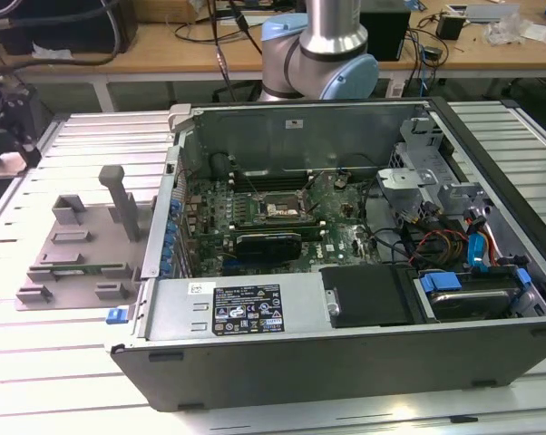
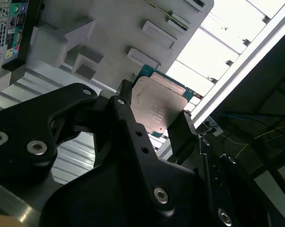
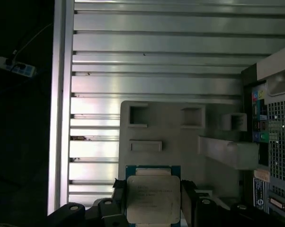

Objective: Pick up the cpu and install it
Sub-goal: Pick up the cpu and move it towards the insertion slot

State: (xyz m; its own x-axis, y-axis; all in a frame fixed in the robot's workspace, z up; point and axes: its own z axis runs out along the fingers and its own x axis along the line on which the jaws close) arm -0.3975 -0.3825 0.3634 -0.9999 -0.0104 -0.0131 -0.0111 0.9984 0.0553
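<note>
In both wrist views the cpu [image 3: 149, 198] [image 2: 156, 106], a small square chip with a pale silver top and a green edge, sits between my gripper's black fingers. My gripper [image 3: 152, 202] [image 2: 156, 116] is shut on the cpu, one finger [image 3: 118, 190] on each of two opposite edges. Just beyond the chip lies the grey plastic tray [image 3: 171, 132] [image 2: 109, 28]. In the exterior view the arm's dark wrist end [image 1: 8, 113] hangs at the far left, past the tray [image 1: 82, 245]. The dark socket [image 1: 279, 208] lies on the motherboard inside the open computer case [image 1: 346, 362].
The tray has upright posts [image 1: 119, 195] and raised blocks. The case's metal wall [image 1: 164, 227] stands between tray and motherboard. Cables and a drive cage [image 1: 436, 208] crowd the case on the exterior view's right. The slatted table's edge [image 3: 62, 118] runs close to the gripper.
</note>
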